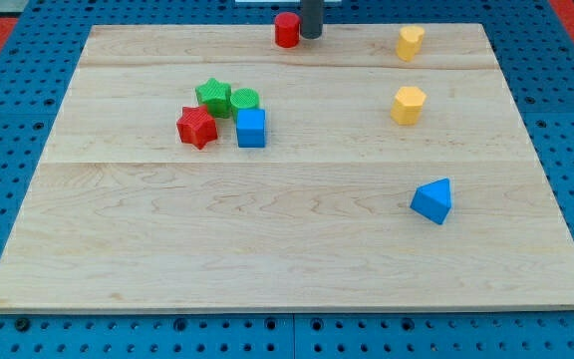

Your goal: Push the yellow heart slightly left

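Note:
Two yellow blocks lie at the view's right. The upper one (410,42), near the board's top edge, looks like the heart. The lower one (408,104) looks like a hexagon. My tip (311,37) is at the view's top centre, right beside a red cylinder (286,30) on its right side, touching it or nearly so. The tip is about a hundred pixels to the left of the upper yellow block and apart from it.
A cluster sits left of centre: a green star (213,97), a green cylinder (244,99), a red star (196,127) and a blue cube (251,128). A blue triangular block (432,201) lies at the lower right. The wooden board (287,249) rests on blue pegboard.

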`<state>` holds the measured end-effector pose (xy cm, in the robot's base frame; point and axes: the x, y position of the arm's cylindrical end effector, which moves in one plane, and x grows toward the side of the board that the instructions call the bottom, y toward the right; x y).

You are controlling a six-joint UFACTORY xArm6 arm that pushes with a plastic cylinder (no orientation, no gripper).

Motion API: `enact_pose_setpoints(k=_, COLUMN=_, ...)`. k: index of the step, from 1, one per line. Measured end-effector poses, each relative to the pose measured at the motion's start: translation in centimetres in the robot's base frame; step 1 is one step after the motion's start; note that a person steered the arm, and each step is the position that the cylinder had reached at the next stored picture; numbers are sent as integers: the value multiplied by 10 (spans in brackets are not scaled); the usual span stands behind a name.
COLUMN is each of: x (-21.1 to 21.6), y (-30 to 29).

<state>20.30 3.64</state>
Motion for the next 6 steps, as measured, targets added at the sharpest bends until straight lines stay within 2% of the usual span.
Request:
enact_pose_setpoints(k=2, x=69, y=91)
enact_pose_setpoints(k=3, x=88, y=131)
enact_pose_setpoints(k=4, x=45, y=167)
enact_pose_setpoints(k=5, x=22, y=177)
enact_pose_setpoints(k=6, x=38, y=147)
